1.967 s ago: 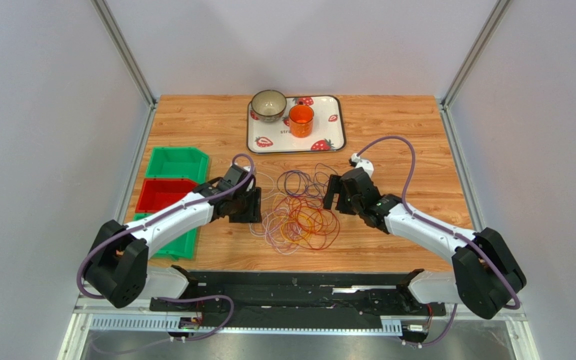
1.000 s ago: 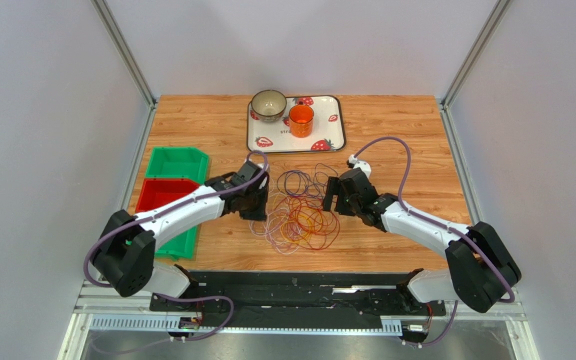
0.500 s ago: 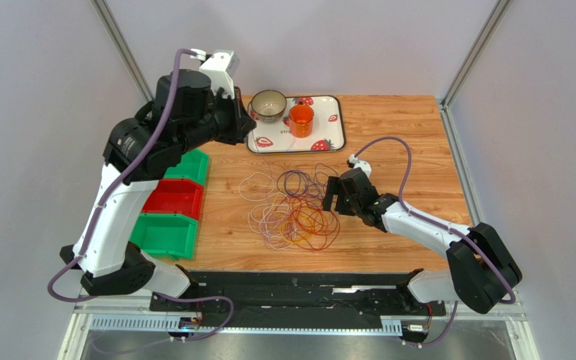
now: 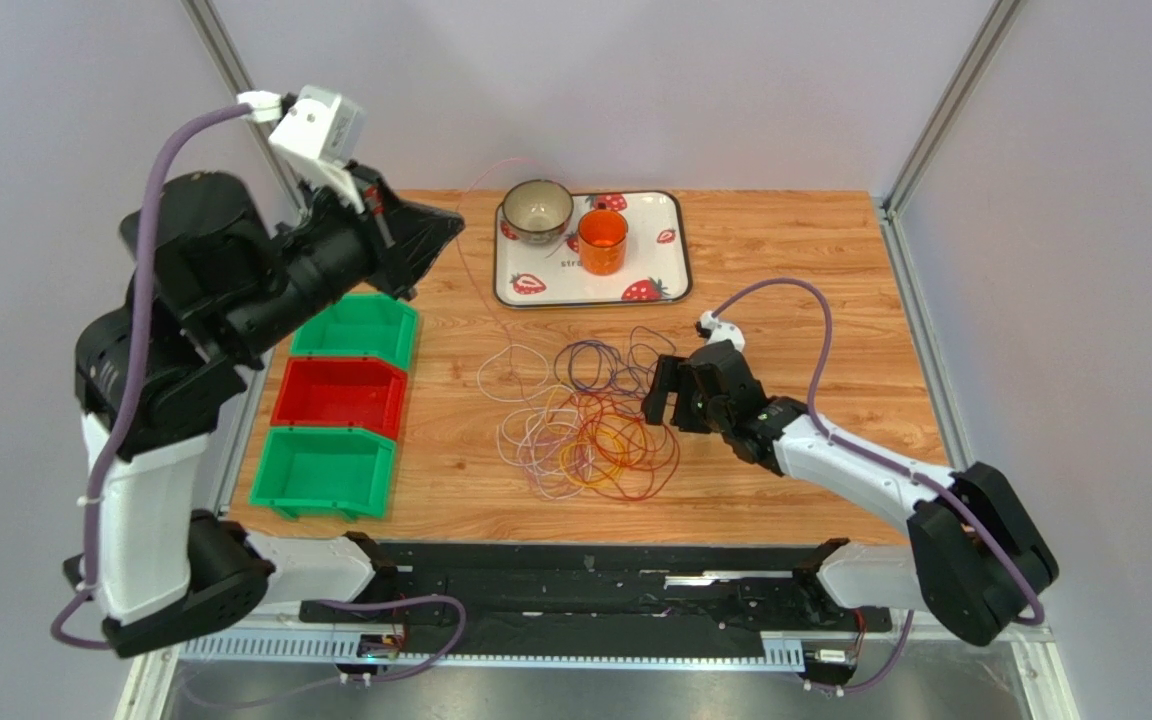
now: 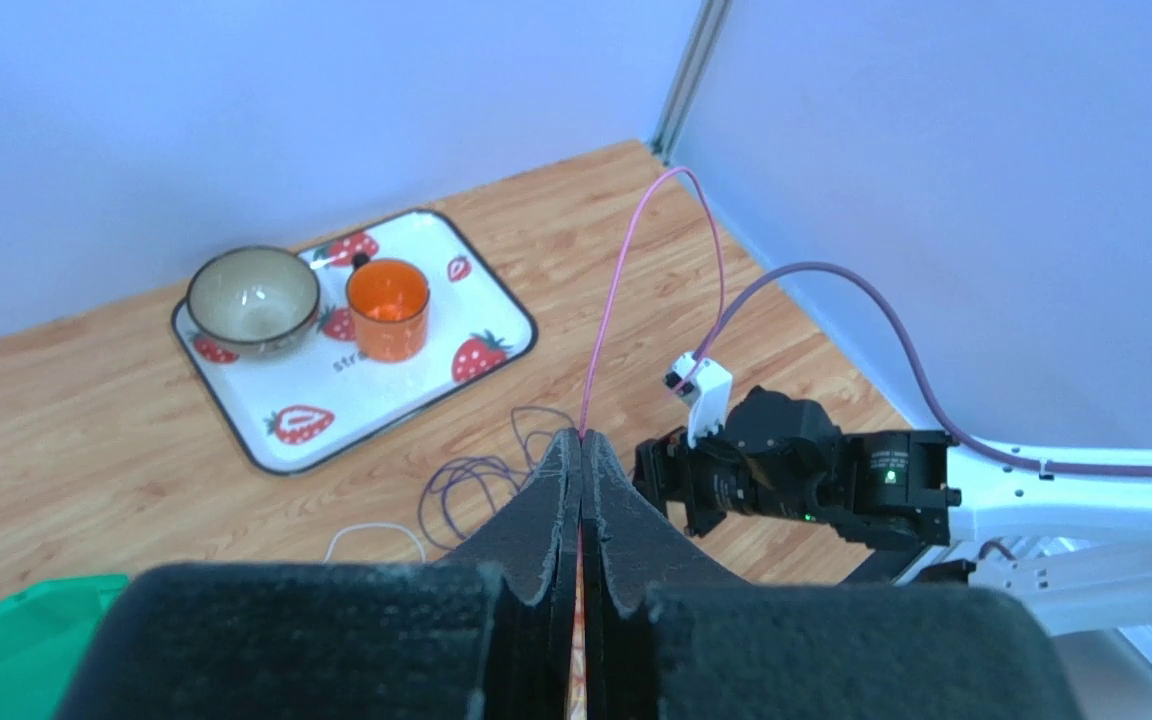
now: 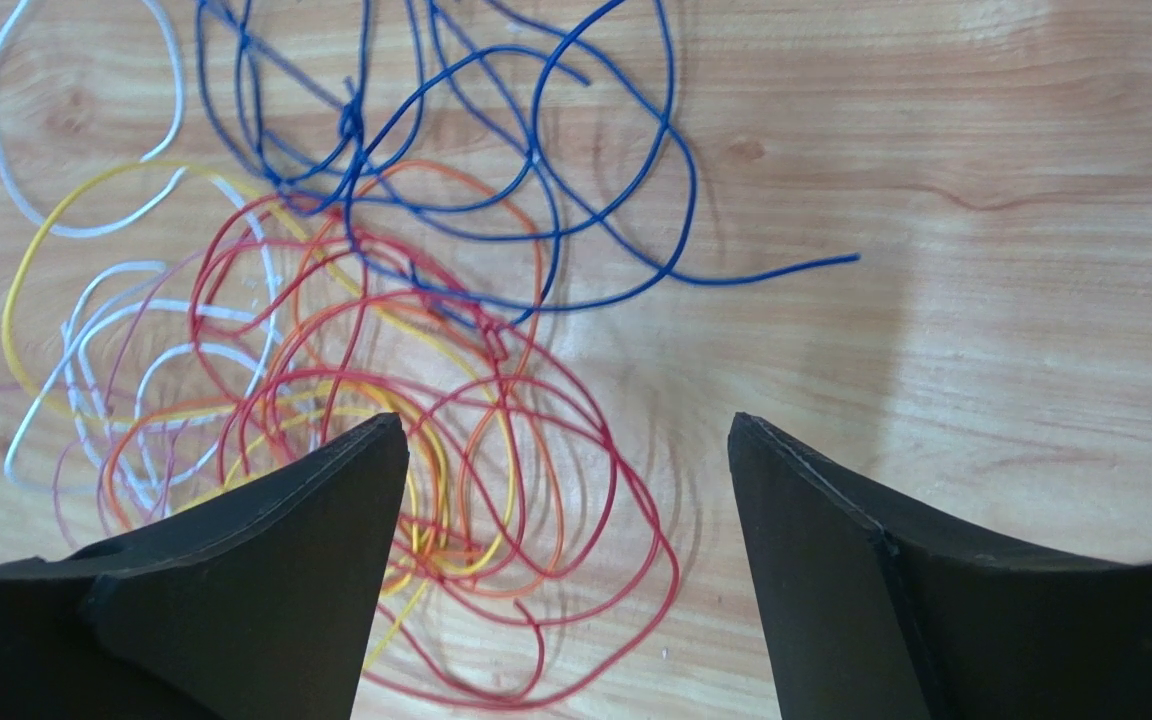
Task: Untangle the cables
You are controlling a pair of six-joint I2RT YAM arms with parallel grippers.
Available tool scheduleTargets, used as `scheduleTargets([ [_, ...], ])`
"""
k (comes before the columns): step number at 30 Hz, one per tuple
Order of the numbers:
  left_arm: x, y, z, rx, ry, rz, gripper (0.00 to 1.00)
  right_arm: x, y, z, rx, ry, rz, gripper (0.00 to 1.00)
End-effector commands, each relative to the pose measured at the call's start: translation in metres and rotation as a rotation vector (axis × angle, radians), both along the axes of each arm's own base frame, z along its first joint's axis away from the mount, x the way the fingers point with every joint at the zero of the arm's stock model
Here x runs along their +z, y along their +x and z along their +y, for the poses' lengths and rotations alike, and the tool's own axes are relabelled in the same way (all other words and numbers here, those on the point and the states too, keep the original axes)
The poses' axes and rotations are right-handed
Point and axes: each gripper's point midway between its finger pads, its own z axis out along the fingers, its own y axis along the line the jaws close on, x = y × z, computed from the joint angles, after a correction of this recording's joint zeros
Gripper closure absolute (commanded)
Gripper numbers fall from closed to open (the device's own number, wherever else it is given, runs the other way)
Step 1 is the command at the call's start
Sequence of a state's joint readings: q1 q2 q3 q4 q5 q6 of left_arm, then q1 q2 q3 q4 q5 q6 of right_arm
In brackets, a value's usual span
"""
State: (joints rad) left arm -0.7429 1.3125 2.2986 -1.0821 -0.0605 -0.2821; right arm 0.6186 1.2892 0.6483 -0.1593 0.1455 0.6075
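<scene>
The cables (image 4: 594, 432) lie in a loose tangle of orange, red, yellow, white and purple loops on the middle of the wooden table. My left gripper (image 4: 444, 225) is raised high at the back left. It is shut on a thin pink cable (image 5: 620, 285) that arcs up from its fingertips (image 5: 579, 438) and drops toward the pile. My right gripper (image 4: 663, 393) hovers low at the right edge of the tangle. In the right wrist view it (image 6: 564, 423) stands open, with red loops (image 6: 567, 480) on the table below the gap and blue strands (image 6: 537, 165) beyond.
A strawberry tray (image 4: 525, 282) at the back holds a bowl (image 4: 537, 210) and an orange cup (image 4: 602, 237). Two green bins (image 4: 357, 327) (image 4: 315, 468) and a red bin (image 4: 334, 395) line the left edge.
My left arm has lifted from the left side of the pile to high at the back left, drawing the pink cable up with it. The right gripper has barely moved.
</scene>
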Motion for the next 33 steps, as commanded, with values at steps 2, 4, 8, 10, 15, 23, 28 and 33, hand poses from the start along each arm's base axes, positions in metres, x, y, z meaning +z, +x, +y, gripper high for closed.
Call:
scheduleTargets([
  [2, 0.031, -0.013, 0.005, -0.039, -0.098, -0.161, 1.00, 0.059, -0.015, 0.032, 0.234, 0.183, -0.193, 0.18],
  [4, 0.028, -0.016, 0.005, -0.048, -0.085, -0.160, 1.00, 0.080, -0.025, 0.048, 0.329, 0.236, -0.246, 0.16],
  [8, 0.028, -0.019, 0.011, -0.037, -0.085, -0.164, 1.00, 0.111, -0.034, 0.077, 0.485, 0.261, -0.305, 0.17],
  [10, 0.027, -0.021, 0.015, -0.031, -0.081, -0.167, 1.00, 0.108, -0.040, 0.094, 0.554, 0.240, -0.296, 0.18],
  [15, 0.019, -0.022, 0.021, -0.010, -0.065, -0.163, 1.00, 0.126, -0.042, 0.143, 0.664, 0.239, -0.325, 0.20],
  [23, 0.014, -0.024, 0.026, 0.004, -0.067, -0.159, 1.00, 0.114, -0.028, 0.206, 0.769, 0.242, -0.271, 0.21],
  [28, 0.011, -0.026, 0.033, 0.022, -0.066, -0.167, 1.00, 0.107, -0.020, 0.225, 0.774, 0.238, -0.254, 0.24],
  [33, 0.009, -0.028, 0.038, 0.035, -0.061, -0.175, 1.00, 0.104, -0.017, 0.243, 0.775, 0.243, -0.245, 0.44],
])
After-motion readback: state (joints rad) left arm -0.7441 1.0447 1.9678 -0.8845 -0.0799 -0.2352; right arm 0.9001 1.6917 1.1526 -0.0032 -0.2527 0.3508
